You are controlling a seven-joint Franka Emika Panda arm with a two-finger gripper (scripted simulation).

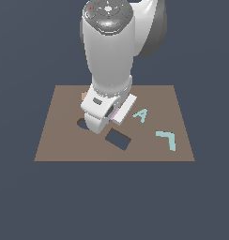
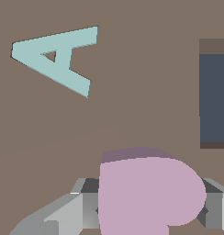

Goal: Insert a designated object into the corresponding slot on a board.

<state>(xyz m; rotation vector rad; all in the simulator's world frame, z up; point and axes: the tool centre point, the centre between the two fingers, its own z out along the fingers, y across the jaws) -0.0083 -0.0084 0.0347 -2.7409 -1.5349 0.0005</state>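
Wrist view: fingers (image 2: 150, 215) clamped on pink heart piece (image 2: 148, 197) above brown board (image 2: 132, 92); rectangular cutout (image 2: 215, 98) unfilled.

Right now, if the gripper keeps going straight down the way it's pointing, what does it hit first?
Probably the bare brown board. The gripper points down with the pink heart between its jaws, so the heart would touch first. No hole shows under it in the wrist view, though depth is unclear.
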